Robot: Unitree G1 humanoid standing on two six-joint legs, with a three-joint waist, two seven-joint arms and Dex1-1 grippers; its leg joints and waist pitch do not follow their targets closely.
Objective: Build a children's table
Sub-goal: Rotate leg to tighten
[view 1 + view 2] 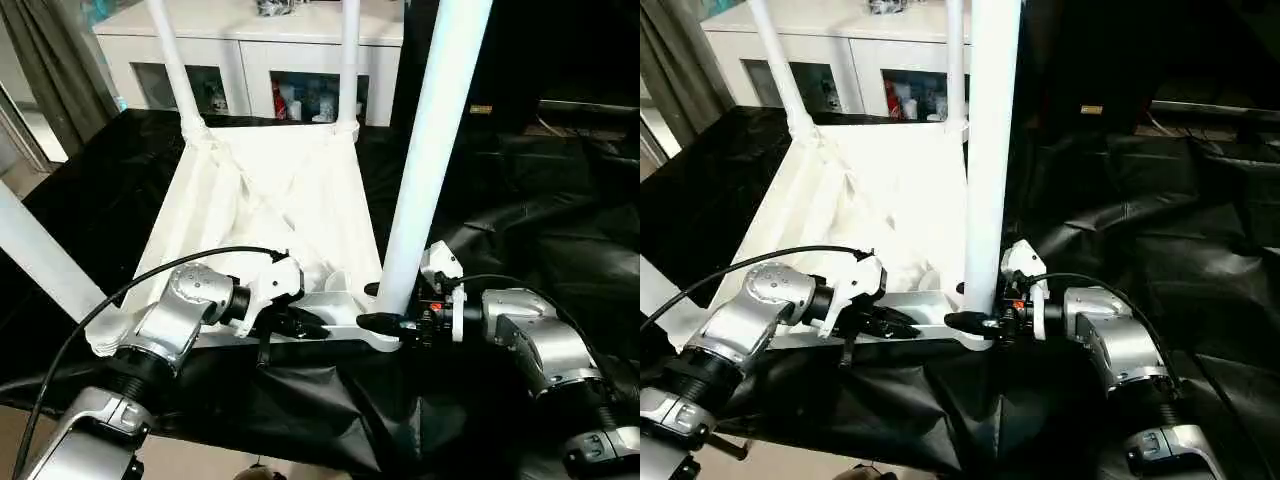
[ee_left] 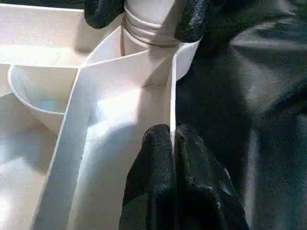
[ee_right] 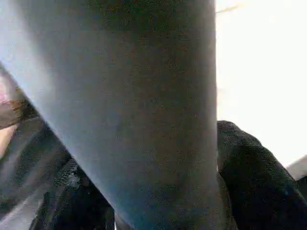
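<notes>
On the black-draped surface (image 1: 560, 230) in front of the white cabinet (image 1: 250, 60) lies the tabletop (image 1: 270, 200), underside up, ribs showing; four legs stand in its corner sockets: two at the far corners (image 1: 175, 60) (image 1: 349, 60), one at the near left corner (image 1: 40, 255), and one at the near right (image 1: 430, 140), the leg in hand. The left claw (image 1: 300, 322) has its fingers (image 2: 158, 177) pressed together on the thin near rim wall of the tabletop, next to that socket; the right claw (image 1: 385, 320) straddles the base of the near right leg, its fingers (image 3: 254, 177) on either side of the tube, though I cannot tell whether they press it or stand slightly off. The plastic looks light, stiff and smooth, so likely slippery; the tall leg will lever hard against its socket, so low at the base, just above the collar, seems the best hold; the rim wall is thin and may flex if pinched hard.
</notes>
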